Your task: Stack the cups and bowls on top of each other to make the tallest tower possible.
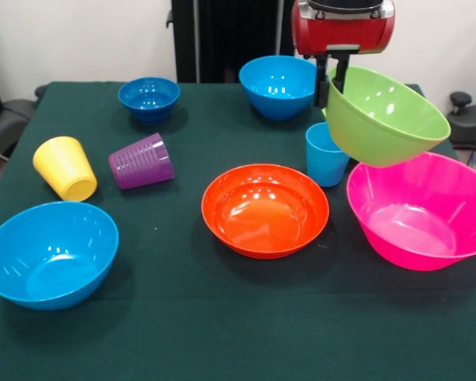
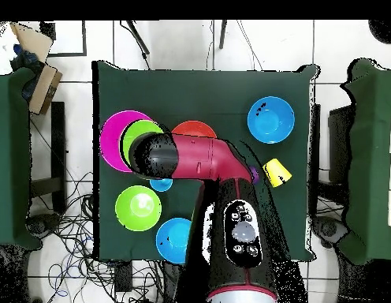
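Aloft, gripper [image 1: 334,78] pinching rim of tilted lime green bowl [image 1: 385,119] over pink bowl [image 1: 420,210]

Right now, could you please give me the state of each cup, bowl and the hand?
Hand: shut on held green bowl
Held green bowl: lifted, tilted
Other green bowl: upright
Pink bowl: upright
Orange bowl: upright
Near blue bowl: upright
Far blue bowl: upright
Dark blue bowl: upright
Blue cup: upright
Yellow cup: on its side
Purple cup: on its side
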`<state>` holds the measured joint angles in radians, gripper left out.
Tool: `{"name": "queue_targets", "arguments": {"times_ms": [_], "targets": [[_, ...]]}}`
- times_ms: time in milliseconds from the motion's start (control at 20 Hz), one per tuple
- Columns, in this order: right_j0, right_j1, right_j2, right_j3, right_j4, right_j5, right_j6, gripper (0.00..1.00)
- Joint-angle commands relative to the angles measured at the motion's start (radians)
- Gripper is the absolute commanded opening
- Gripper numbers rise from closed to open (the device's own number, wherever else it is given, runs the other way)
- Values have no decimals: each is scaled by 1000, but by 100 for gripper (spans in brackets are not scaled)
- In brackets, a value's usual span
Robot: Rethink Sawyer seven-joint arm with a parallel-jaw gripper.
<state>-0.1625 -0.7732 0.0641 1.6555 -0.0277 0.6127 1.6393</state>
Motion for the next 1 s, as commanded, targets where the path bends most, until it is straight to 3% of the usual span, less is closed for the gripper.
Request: {"name": "queue_targets", "arguments": {"times_ms": [50, 700, 750, 1000], "targets": [[-4, 50, 50, 48, 17, -21, 133, 0], [1, 40, 42, 56, 13, -16, 136, 0], [1, 40, 41, 57, 13, -18, 138, 100], [1, 39, 40, 59, 10, -23, 136, 100]]}}
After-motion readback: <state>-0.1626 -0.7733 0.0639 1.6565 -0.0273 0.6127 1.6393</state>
